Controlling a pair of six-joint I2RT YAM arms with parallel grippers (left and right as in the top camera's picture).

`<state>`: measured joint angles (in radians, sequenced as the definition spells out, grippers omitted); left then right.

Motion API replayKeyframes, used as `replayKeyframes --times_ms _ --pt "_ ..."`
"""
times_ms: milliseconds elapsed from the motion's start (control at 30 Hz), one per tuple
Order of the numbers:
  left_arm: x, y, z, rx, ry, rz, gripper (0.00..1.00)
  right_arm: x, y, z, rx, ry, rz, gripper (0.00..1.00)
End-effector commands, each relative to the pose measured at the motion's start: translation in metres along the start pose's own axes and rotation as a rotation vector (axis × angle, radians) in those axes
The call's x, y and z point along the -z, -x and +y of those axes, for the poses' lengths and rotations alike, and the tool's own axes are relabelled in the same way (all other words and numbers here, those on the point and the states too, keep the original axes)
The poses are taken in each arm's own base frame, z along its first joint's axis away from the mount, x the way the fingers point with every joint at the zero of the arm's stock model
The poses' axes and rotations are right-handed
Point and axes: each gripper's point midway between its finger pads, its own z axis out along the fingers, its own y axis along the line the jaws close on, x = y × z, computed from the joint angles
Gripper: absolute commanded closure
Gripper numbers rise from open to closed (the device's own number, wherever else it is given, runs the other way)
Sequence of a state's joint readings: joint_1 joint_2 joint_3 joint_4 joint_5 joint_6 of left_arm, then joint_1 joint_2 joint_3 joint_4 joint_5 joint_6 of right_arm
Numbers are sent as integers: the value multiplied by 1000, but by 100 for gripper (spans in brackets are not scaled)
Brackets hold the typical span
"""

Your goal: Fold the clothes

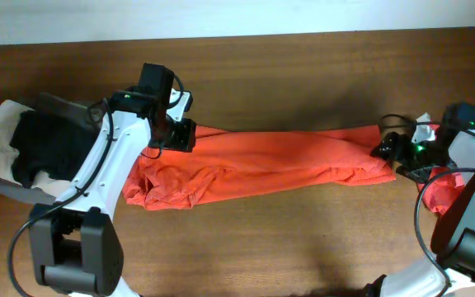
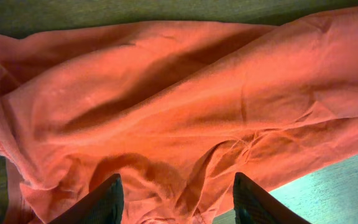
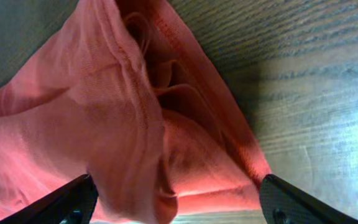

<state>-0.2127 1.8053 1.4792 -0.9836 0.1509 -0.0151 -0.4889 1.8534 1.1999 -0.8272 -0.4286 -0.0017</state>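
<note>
The orange cloth [image 1: 279, 161] lies stretched across the middle of the table [image 1: 303, 74], your left claw [image 2: 178, 182] and right claw [image 3: 176, 186] spread wide and empty at its ends, so you should probably pinch both ends evenly before folding.

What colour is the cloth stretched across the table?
The garment is plain orange-red, clearest in the overhead view.

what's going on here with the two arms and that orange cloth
Two robot arms are folding clothes. An orange-red garment lies in a long band across the table. The left tool is over its bunched left end, the right tool at its right end; both are open, not pinching the cloth. Another red cloth lies at far right.
</note>
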Motion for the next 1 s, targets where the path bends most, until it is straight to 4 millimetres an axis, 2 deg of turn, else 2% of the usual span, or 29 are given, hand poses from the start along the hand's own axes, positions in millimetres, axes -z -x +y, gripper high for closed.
replayKeyframes --times_ms 0,100,167,233,367,400,467,500,567,700,900,967 --pt "31 18 -6 -21 -15 -96 43 -6 4 8 51 98 5 15" --pt "47 27 -9 -29 -15 -145 40 -17 -1 10 50 127 39 20" --pt "55 32 -10 -32 -15 -169 38 -24 -7 26 109 213 60 25" --pt "59 34 -10 -33 -11 -182 37 -29 -12 41 169 268 77 29" --pt "60 35 -10 -34 -10 -183 37 -37 -19 57 231 276 107 33" --pt "60 35 -10 -34 -11 -184 37 -39 -20 61 245 277 110 40" --pt "60 35 -10 -34 -10 -184 37 -40 -18 63 255 276 102 48" --pt "60 35 -10 -34 -10 -184 37 -40 -15 61 253 267 94 55" --pt "60 35 -9 -34 -8 -184 36 -38 -10 52 244 230 81 62" --pt "60 35 -7 -32 5 -184 35 -30 8 8 74 30 49 73" --pt "60 35 -5 -31 17 -185 34 -18 19 -11 -21 25 9 75" --pt "59 36 -4 -30 24 -187 33 -18 19 -9 -18 29 9 65"
